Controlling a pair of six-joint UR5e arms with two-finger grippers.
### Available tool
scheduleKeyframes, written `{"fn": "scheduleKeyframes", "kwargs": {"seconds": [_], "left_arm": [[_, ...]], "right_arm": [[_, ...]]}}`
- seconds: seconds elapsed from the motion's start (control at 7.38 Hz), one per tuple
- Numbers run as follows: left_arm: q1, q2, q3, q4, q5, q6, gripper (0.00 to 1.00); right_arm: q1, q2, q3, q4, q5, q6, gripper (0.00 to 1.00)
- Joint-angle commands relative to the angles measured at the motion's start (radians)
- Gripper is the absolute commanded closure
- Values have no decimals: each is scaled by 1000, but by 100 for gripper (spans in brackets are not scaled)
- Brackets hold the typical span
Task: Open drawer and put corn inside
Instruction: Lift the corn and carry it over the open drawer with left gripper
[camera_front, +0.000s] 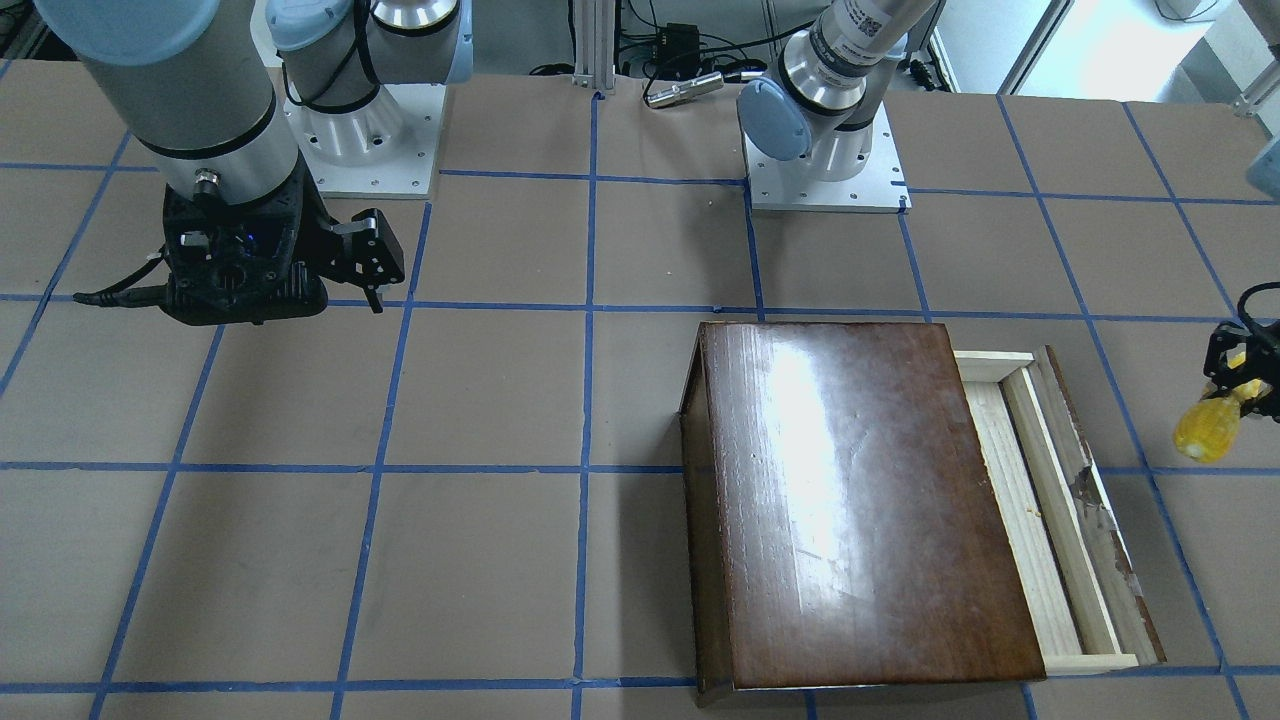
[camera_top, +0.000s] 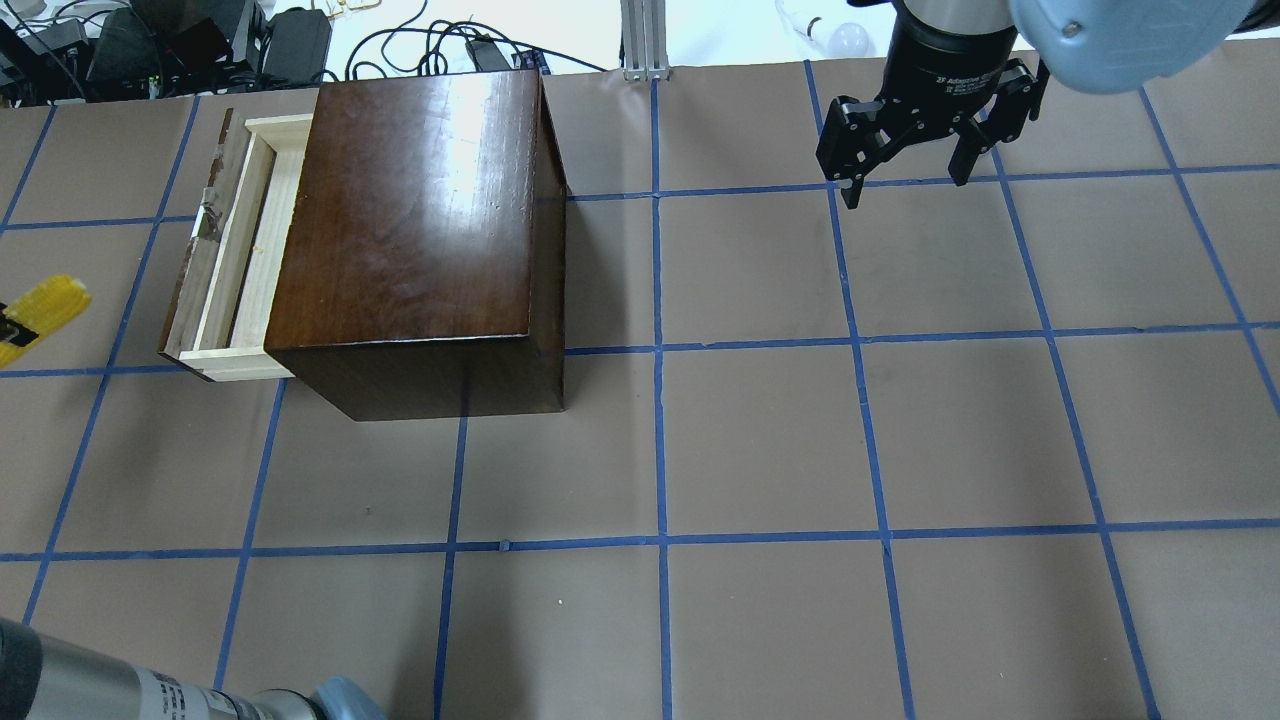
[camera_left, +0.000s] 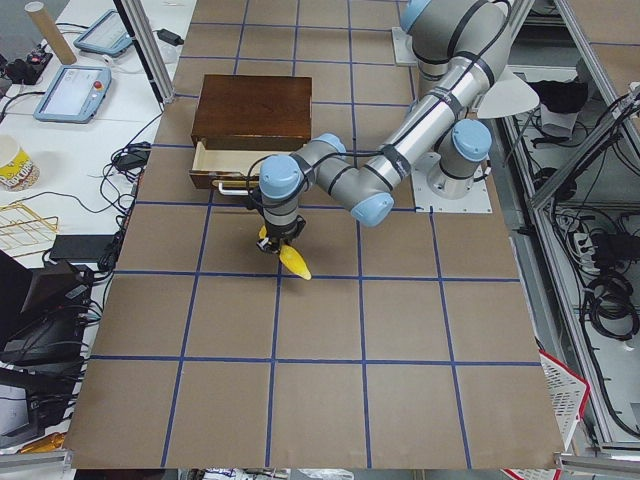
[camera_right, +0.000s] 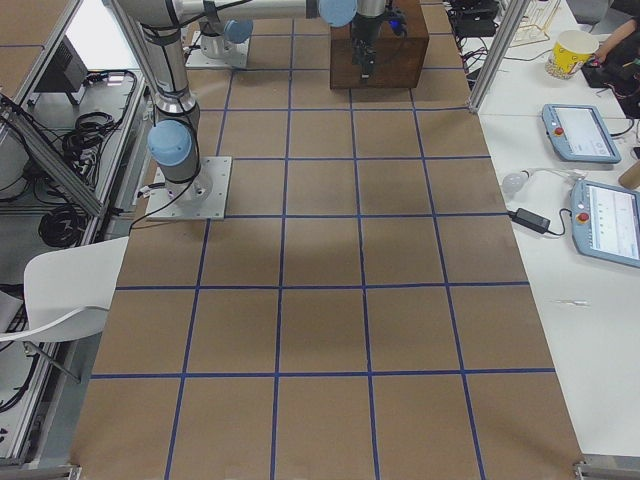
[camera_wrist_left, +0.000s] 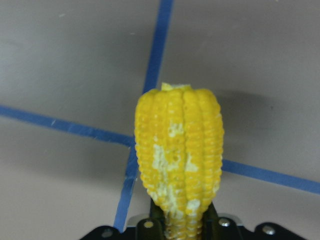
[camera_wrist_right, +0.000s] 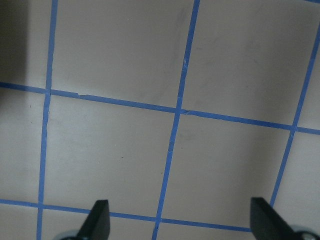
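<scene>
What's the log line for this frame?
drawer: partly open | left gripper: shut on corn, outside drawer front | right gripper: open, empty | corn: not yet in drawer

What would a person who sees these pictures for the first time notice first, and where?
The bright yellow corn, gripped in the left claw, hangs outside the front panel of the drawer. This pale drawer is pulled partly out of a glossy dark-brown wooden box. The right claw hangs open, far on the other side.
</scene>
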Motion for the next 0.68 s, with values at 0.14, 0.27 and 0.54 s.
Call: {"fn": "scheduleKeyframes", "kwargs": {"seconds": [0.14, 0.27, 0.54], "left_arm": [[-120, 29, 154, -220, -7, -455, 100], [-156, 35, 167, -229, -35, -601, 100], [-309, 57, 187, -226, -50, -946, 100]], "right_arm": [[0, 0, 0, 0, 0, -1, 0], [0, 0, 0, 1, 0, 0, 0], [0, 0, 0, 1, 0, 0, 0]]}}
